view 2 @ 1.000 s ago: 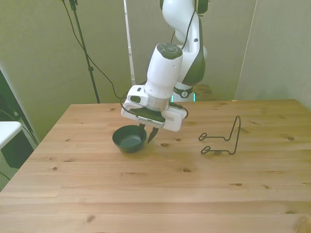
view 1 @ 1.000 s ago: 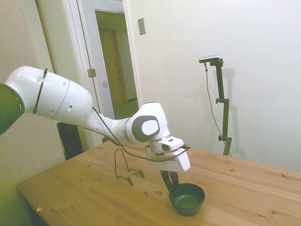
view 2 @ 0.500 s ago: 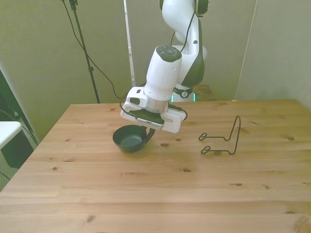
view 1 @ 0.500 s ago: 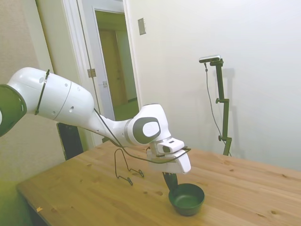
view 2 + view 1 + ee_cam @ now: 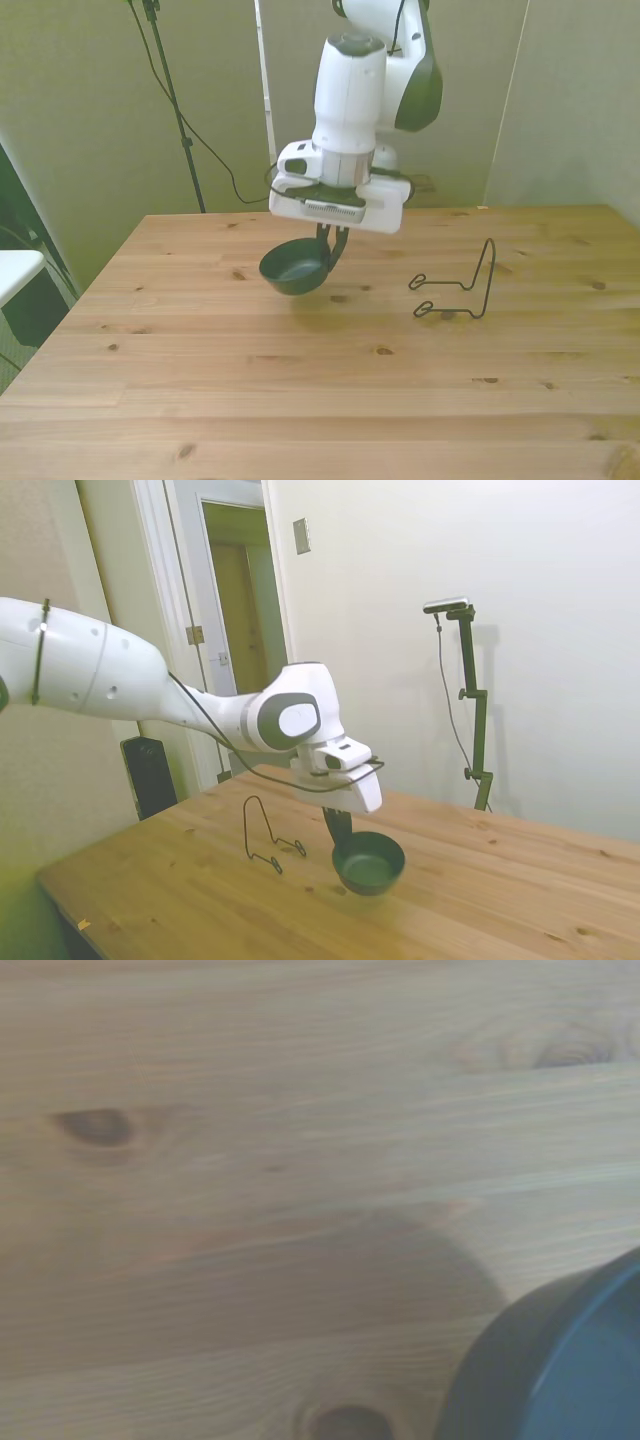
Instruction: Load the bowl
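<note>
Dark green bowl (image 5: 369, 861) (image 5: 294, 270) (image 5: 560, 1370) held clear of the wooden table (image 5: 200, 890) (image 5: 300, 390) (image 5: 250, 1160), tilted, open side turned partly toward the front view's left; shadow cast on the boards just beneath; no contents visible inside; only a curved dark edge seen in the blurred wrist view, with a soft shadow beside it on the wood. Pinched at the rim on the side toward the rack by the gripper (image 5: 341, 825) (image 5: 332, 245); dark fingers (image 5: 336, 246) drawn close together on the bowl's wall, one inside and one outside as far as can be told; white hand body directly above the bowl, arm reaching in from the side view's left. Thin black wire rack (image 5: 266, 835) (image 5: 461, 287) standing on the table, well apart from the bowl toward the front view's right; upright loop at its far end from the bowl, two feet pointing toward the bowl; nothing resting on it.
</note>
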Robot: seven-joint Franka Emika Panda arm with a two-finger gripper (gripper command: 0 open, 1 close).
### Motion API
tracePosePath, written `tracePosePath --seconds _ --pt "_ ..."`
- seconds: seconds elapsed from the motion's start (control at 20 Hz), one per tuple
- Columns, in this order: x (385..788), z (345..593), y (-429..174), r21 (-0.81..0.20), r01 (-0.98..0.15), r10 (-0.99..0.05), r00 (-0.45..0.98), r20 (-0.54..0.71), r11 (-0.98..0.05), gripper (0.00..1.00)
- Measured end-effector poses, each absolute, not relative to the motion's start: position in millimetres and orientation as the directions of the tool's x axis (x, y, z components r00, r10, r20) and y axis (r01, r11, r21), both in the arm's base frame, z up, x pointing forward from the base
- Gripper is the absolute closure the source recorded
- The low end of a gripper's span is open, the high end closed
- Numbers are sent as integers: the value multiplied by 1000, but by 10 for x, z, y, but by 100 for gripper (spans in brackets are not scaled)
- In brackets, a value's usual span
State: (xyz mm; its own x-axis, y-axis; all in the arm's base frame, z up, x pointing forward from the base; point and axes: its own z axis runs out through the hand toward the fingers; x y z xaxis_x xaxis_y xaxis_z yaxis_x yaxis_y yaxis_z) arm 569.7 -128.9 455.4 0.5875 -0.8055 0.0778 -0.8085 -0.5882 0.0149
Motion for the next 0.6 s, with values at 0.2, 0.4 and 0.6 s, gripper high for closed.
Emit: tracePosePath --seconds 0.2,0.4,0.6 --pt "5555 4769 -1077 -101 -773 -774 632 -40 -626 100" --pt "5523 4820 -950 -234 -744 -730 664 -162 -625 100" --pt "5527 4849 -930 -320 -739 -713 667 -217 -593 100"
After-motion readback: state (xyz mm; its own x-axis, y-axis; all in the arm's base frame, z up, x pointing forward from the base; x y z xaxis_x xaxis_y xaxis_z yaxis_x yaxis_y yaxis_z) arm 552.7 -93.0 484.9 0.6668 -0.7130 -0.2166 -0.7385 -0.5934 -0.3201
